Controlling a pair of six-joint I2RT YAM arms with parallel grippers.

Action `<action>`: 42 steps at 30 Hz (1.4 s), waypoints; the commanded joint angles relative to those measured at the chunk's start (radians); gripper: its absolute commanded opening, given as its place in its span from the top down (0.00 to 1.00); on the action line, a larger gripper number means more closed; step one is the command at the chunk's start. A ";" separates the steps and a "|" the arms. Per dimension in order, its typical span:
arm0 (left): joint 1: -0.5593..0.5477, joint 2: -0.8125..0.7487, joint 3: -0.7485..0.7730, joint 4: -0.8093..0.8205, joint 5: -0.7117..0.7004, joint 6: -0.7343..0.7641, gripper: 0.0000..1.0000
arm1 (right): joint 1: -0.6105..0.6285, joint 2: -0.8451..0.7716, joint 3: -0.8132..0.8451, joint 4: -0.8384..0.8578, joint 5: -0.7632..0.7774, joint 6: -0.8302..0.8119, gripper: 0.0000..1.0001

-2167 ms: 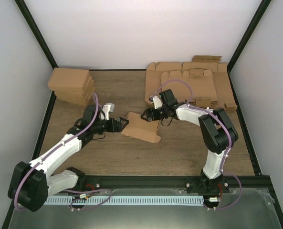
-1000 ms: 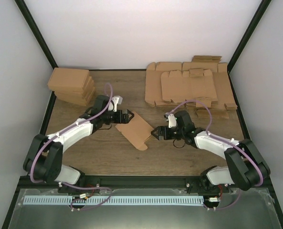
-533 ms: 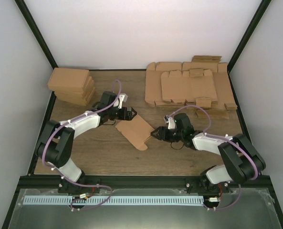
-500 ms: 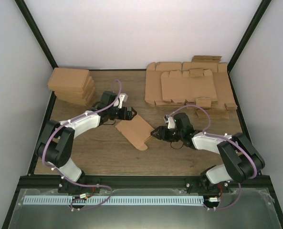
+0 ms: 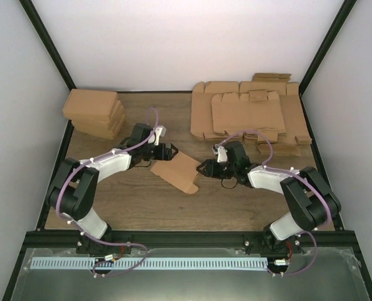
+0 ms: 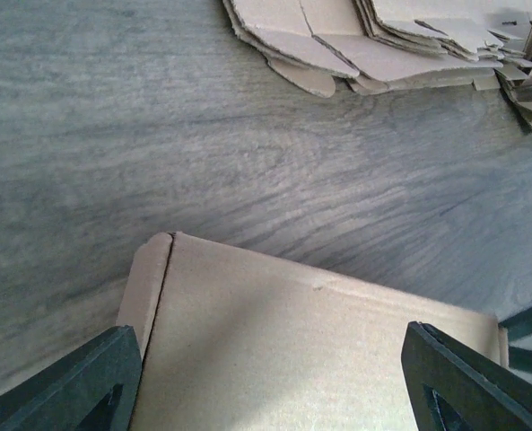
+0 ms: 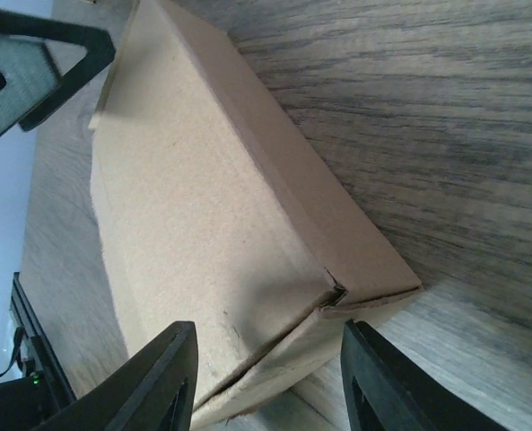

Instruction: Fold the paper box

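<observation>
The paper box (image 5: 179, 170) is a light-brown, partly folded flat box lying mid-table between the two arms. My left gripper (image 5: 170, 150) is open at its far-left corner, its fingers (image 6: 77, 391) wide apart with the box top (image 6: 292, 350) between them. My right gripper (image 5: 202, 168) is half open at the box's right end. In the right wrist view the box (image 7: 203, 206) shows a side wall and an end flap at a split corner, just ahead of the half-open fingers (image 7: 153, 382).
A stack of same-brown shallow boxes (image 5: 95, 113) stands at the far left. Many overlapping flat cardboard sheets (image 5: 248, 116) lie at the far right, their edges also in the left wrist view (image 6: 382, 45). A black frame rail (image 5: 192, 237) runs along the near edge.
The right gripper has moved slightly right and nearer, up to the box's right end. The left gripper has shifted slightly and stays at the far-left corner. The box has turned a little.
</observation>
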 commanded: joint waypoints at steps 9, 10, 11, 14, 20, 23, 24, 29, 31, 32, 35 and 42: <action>-0.021 -0.222 -0.139 -0.048 0.018 -0.115 0.14 | 0.005 -0.094 0.084 -0.063 0.180 -0.161 0.39; -0.020 -0.243 -0.147 -0.051 0.004 -0.119 0.13 | 0.005 -0.108 0.085 -0.059 0.201 -0.169 0.33; -0.020 -0.262 -0.155 -0.053 -0.010 -0.126 0.11 | 0.005 -0.119 0.089 -0.057 0.221 -0.174 0.28; -0.020 -0.310 -0.180 -0.050 -0.044 -0.144 0.09 | 0.005 -0.139 0.101 -0.043 0.261 -0.172 0.17; 0.013 -0.355 -0.237 -0.016 -0.113 -0.186 0.11 | 0.007 -0.156 0.118 0.006 0.323 -0.146 0.02; 0.073 -0.368 -0.287 0.037 -0.035 -0.216 0.19 | 0.008 -0.156 0.128 0.017 0.355 -0.139 0.00; 0.085 -0.368 -0.292 0.041 -0.022 -0.215 0.22 | 0.008 -0.151 0.135 0.018 0.359 -0.140 0.00; 0.109 -0.345 -0.300 0.048 0.049 -0.183 0.39 | 0.008 -0.124 0.169 0.018 0.353 -0.137 0.00; 0.109 -0.318 -0.300 0.046 0.075 -0.177 0.47 | 0.008 -0.112 0.178 0.034 0.341 -0.139 0.00; 0.110 -0.306 -0.302 0.048 0.085 -0.176 0.50 | 0.008 -0.102 0.182 0.041 0.338 -0.139 0.00; 0.111 -0.282 -0.318 0.059 0.096 -0.178 0.57 | 0.009 -0.073 0.210 0.040 0.316 -0.142 0.00; 0.138 -0.235 -0.328 0.105 0.118 -0.180 0.64 | 0.010 -0.047 0.215 0.054 0.261 -0.161 0.00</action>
